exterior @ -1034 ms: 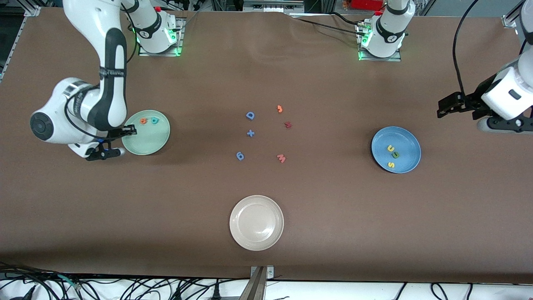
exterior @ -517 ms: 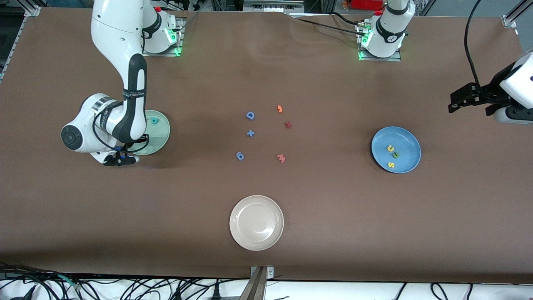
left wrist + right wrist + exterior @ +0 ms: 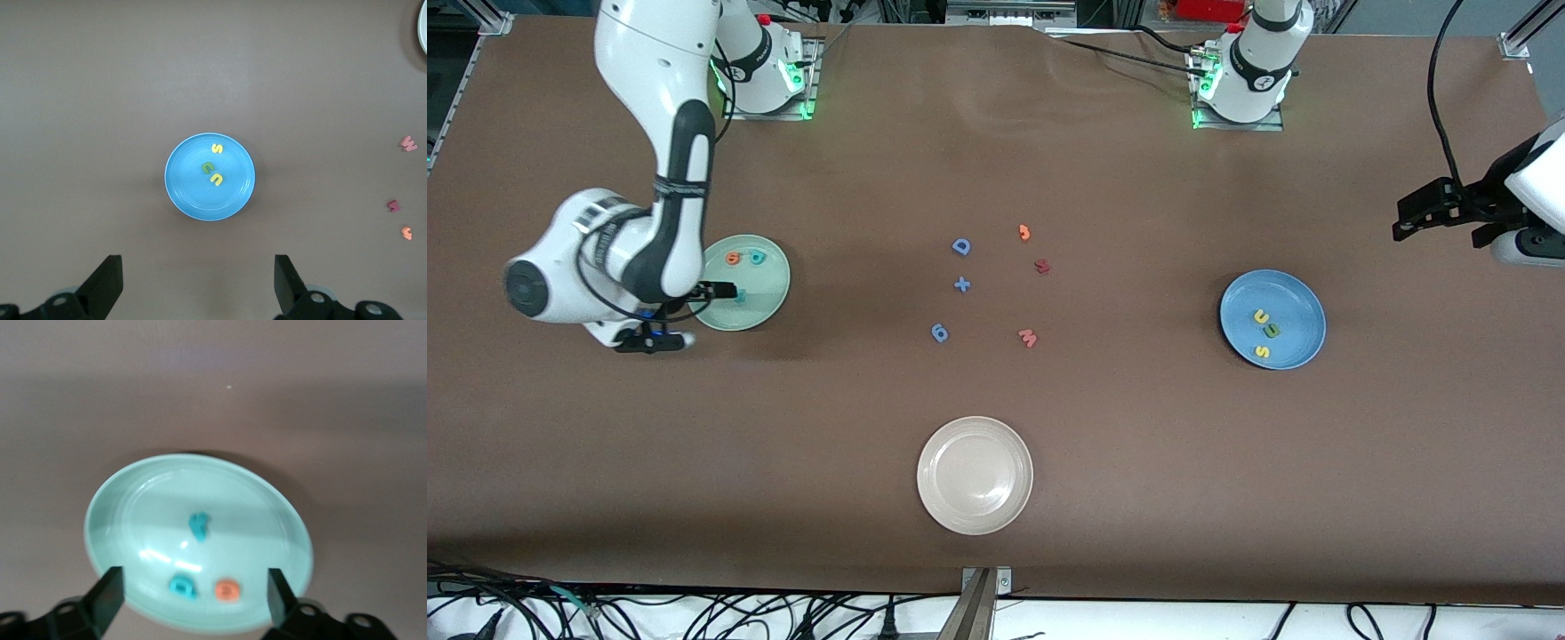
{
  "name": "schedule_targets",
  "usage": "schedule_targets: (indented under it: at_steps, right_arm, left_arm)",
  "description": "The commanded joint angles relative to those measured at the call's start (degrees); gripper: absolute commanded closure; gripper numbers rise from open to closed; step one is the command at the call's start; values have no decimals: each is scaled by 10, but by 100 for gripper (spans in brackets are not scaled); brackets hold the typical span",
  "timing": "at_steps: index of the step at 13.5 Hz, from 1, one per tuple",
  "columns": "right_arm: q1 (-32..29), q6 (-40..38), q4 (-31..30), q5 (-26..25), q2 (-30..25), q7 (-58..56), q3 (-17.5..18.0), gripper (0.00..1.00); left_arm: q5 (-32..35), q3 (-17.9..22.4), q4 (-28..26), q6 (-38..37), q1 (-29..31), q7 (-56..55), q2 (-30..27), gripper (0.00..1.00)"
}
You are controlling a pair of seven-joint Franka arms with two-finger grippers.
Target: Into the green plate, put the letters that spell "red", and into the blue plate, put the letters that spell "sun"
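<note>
Nearest the front camera, the cream-white plate [image 3: 975,475] is sitting bare on the brown table [image 3: 1227,498]; farther from the camera, in the middle of the table, a loose cluster of foam pieces is lying well apart from both coloured plates: the pink-red "w" [image 3: 1028,337] and the blue "6"-shaped piece [image 3: 939,332] nearest, then the blue plus sign [image 3: 961,284] and the dark red piece [image 3: 1041,266], then the blue capital "D" [image 3: 960,246] and a small orange piece [image 3: 1024,233] farthest; toward the left arm's end of the table, the blue plate [image 3: 1294,311] is holding the yellow "s" [image 3: 1262,351], the olive-green "n" [image 3: 1272,330] and the yellow "u" [image 3: 1261,316], lying close together in a short row; toward the right arm's end, the green plate [image 3: 769,298] is holding the teal "r" [image 3: 199,525] near its middle, with the orange "e" [image 3: 734,258] and the teal "d" [image 3: 757,258] lying side by side nearer its rim; the right gripper [image 3: 190,590] is hanging just over the edge of the green plate with its jaws standing wide apart and gripping nothing, the "r" lying free on the dish below them; the left gripper [image 3: 197,280] is waiting in the air at the left arm's end of the table, looking down on the blue plate, its jaws likewise spread wide and carrying nothing.
</note>
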Motion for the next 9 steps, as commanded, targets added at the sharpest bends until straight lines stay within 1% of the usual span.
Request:
schedule_targets:
  at_steps: [1,3,6,8,9]
  right_arm:
    - [27,-102,43,-14,-10,0,-82,0]
    - [20,-168,88,-26,-10,1,-110,0]
    - [19,-214,123,-33,-10,9,-156,1]
    - [19,-227,142,-31,-12,46,-166,1]
    - [13,-245,161,-34,-12,59,-164,1]
  left_arm:
    - [-4,1,5,-9,2,18,1,0]
    - [-4,3,1,-9,4,26,2,0]
    - [-5,5,2,-8,15,54,3,0]
    - [-6,5,0,-11,16,51,2,0]
    - [-6,5,0,-11,16,52,2,0]
